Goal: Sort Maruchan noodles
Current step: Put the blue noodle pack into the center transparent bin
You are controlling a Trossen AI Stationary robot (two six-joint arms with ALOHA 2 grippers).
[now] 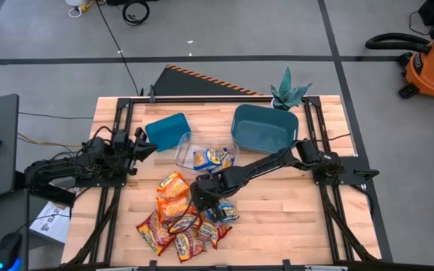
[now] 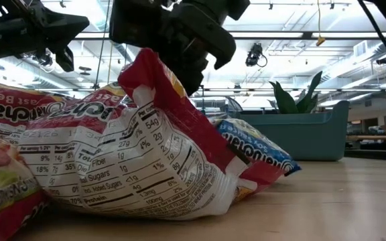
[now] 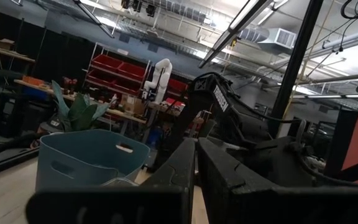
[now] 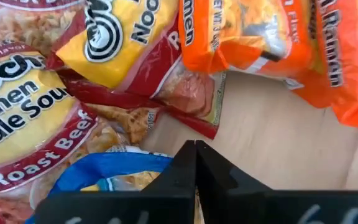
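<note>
Nearest the low camera lies a red-and-yellow packet [image 2: 139,167], its nutrition panel turned outward, resting on the worktop [image 2: 340,201] among other red packets, with a blue-and-yellow packet [image 2: 256,150] just behind it.

From above, the Maruchan noodles form a loose pile [image 1: 178,218] on the near part of the wooden worktop [image 1: 292,211]: orange packets [image 1: 172,188] toward the far side of the pile, red-and-yellow ones toward the near edge. Two more blue-and-yellow packets [image 1: 212,157] lie in the clear tray [image 1: 184,147], which sits between the two teal bins, the smaller bin [image 1: 166,129] on the left, tipped on its side, and the larger bin [image 1: 264,126] on the right. A small plant [image 1: 288,93] stands behind the larger bin.

The right tool [image 1: 208,197] reaches across to the pile and hangs low over its right edge. Its wrist camera shows its fingers [image 4: 185,180] pressed together, closed on the edge of a blue-and-yellow packet [image 4: 114,171] with bare wood beside it and orange packets [image 4: 278,43] beyond.

The left tool [image 1: 143,144] waits near the smaller bin, raised off the worktop; its fingers [image 3: 185,174] are together too, holding nothing.
</note>
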